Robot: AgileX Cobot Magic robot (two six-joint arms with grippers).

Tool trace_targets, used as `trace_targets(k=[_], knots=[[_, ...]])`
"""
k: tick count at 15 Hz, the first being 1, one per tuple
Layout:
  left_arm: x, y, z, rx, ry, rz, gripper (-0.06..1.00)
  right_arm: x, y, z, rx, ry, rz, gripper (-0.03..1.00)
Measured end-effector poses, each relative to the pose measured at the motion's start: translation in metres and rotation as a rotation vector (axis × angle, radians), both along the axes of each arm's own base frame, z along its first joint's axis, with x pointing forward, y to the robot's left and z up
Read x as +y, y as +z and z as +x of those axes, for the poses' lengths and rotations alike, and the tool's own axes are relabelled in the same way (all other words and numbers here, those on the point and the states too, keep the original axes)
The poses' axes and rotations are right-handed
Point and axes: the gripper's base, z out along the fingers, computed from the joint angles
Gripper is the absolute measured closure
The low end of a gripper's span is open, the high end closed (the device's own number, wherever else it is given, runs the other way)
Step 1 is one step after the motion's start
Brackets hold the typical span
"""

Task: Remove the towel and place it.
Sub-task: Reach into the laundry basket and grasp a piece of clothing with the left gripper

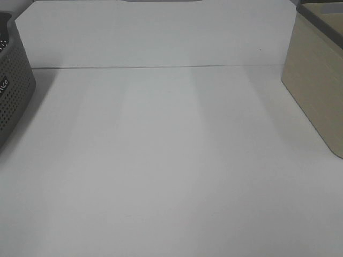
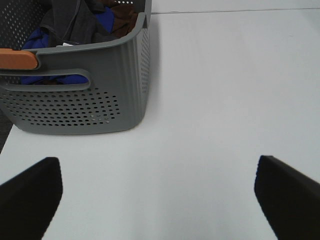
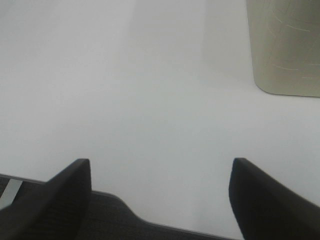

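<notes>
My left gripper [image 2: 159, 194] and right gripper [image 3: 161, 196] both gape, empty. The towel [image 2: 70, 20] sits in the basket [image 1: 13, 91] at the high view's left edge, bunched with blue cloth [image 2: 35, 37] and brown cloth [image 2: 125, 12]. A careless pinch could drag those out too.

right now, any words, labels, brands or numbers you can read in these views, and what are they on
small dark label with pale letters, on the wall of the grey perforated plastic basket, high view: cut off at the frame edge and too blurred to read
beige rectangular box: no text visible
nothing else carries writing
</notes>
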Motion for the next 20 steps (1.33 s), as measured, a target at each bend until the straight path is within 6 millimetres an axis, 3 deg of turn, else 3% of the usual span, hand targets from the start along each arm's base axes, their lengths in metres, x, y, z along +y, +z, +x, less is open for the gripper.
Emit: trace_targets(k=[20], knots=[[0.0000,0.0000,0.0000,0.000,0.000,0.000,-0.05,0.0000,0.0000,0.0000,0.000,0.000,0.000,0.22]])
